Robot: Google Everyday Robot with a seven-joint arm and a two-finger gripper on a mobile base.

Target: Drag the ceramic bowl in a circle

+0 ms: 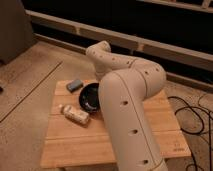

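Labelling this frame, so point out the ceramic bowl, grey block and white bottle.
ceramic bowl (90, 97): camera view, dark inside.
grey block (75, 85): camera view, top face.
white bottle (76, 115): camera view, body.
gripper: hidden behind the arm (125, 100).

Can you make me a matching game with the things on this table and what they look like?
Things: 1 ceramic bowl; 2 grey-blue block; 3 white bottle.
Clues: A lying on its side; B glossy black, partly behind the arm; C at a far corner of the table.
Pairs: 1-B, 2-C, 3-A.
The gripper is out of sight behind the arm.
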